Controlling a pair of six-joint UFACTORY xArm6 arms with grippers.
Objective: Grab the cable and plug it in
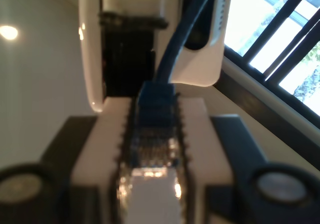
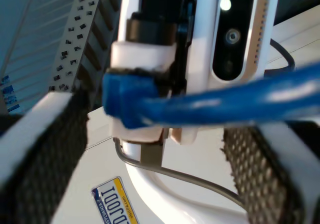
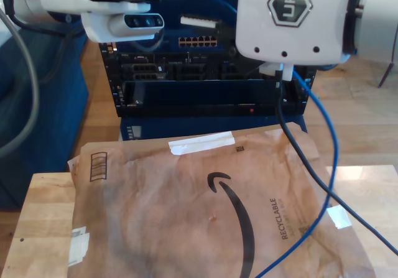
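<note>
Wooden tabletop (image 3: 43,228) runs along the bottom of the exterior view, mostly covered by a crumpled brown paper mailer (image 3: 205,209) whose far edge stops short of a black equipment rack (image 3: 211,85) with a row of orange-lit ports (image 3: 198,41). Bare wood is free only at the exterior view's lower left and right edges.

The thin bright blue ethernet cable (image 3: 333,147) hangs from the top of the exterior view and drops down that view's right side over the mailer, beside a thicker black robot cable (image 3: 298,160).

My first gripper (image 1: 152,149) has its toothed jaws closed narrowly on the cable's plug end (image 1: 155,103). My second gripper (image 2: 165,134) stands with its jaws wide, the blue cable (image 2: 215,103) crossing between the textured pads (image 2: 250,159) untouched.
</note>
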